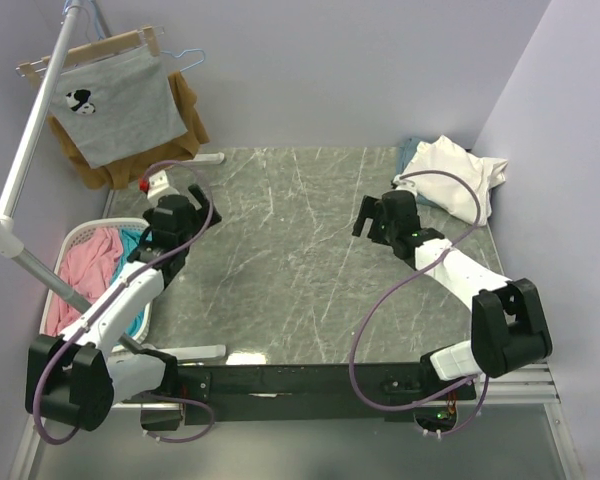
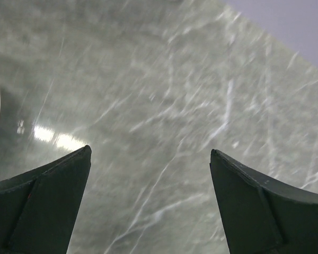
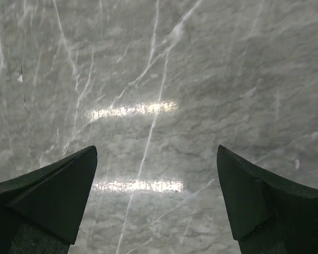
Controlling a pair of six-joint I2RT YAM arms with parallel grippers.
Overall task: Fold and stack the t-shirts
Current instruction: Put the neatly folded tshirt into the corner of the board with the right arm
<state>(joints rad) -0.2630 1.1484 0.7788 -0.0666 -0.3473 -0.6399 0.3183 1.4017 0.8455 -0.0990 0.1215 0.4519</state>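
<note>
Currently between garments: jaws on left arm (image 1: 130, 290) and right arm (image 1: 450, 265) wide apart, empty, over bare bench (image 1: 290, 250); white t-shirt (image 1: 455, 175) piled on teal-blue t-shirt (image 1: 412, 152) at far-right corner; next likely calls for reaching left into basket (image 1: 75, 235) for more cloth.

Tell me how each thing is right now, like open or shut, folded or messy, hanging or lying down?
left tool: open, holding nothing.
right tool: open, holding nothing.
white t-shirt: crumpled, not folded, lying in the far right corner.
teal-blue t-shirt: crumpled, mostly under the white one.
grey shirt: hanging up, spread flat.
brown garment: hanging behind the grey shirt.
basket: holds heaped pink cloth.
</note>
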